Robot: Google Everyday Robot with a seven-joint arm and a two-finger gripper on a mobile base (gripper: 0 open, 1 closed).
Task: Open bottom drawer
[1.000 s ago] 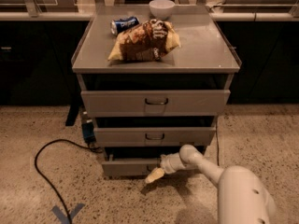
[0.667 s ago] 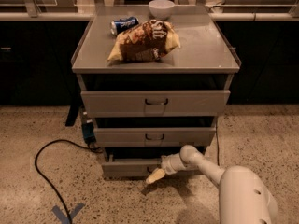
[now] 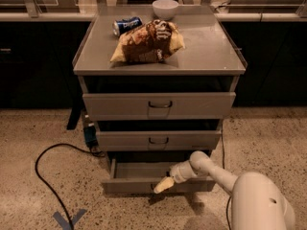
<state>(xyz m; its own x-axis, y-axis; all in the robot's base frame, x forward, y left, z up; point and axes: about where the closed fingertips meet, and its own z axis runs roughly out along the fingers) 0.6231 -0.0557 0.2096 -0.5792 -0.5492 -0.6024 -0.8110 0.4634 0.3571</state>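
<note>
The bottom drawer [image 3: 129, 182] is the lowest of three grey drawers in a metal cabinet. It stands pulled out a little, with its grey tray [image 3: 136, 170] showing behind the front. My gripper [image 3: 163, 185] is at the middle of the drawer's front, where the handle is; the handle itself is hidden behind it. My white arm [image 3: 218, 174] reaches in from the lower right.
The middle drawer [image 3: 158, 140] and top drawer [image 3: 159, 105] are above. On the cabinet top [image 3: 206, 51] lie a chip bag [image 3: 148, 42], a blue can [image 3: 126, 25] and a white bowl [image 3: 165, 7]. A black cable [image 3: 45, 176] loops on the floor at left; blue tape [image 3: 69, 219] marks the floor.
The bottom drawer and my gripper have come slightly forward and down in the view; the arm's pose is otherwise the same.
</note>
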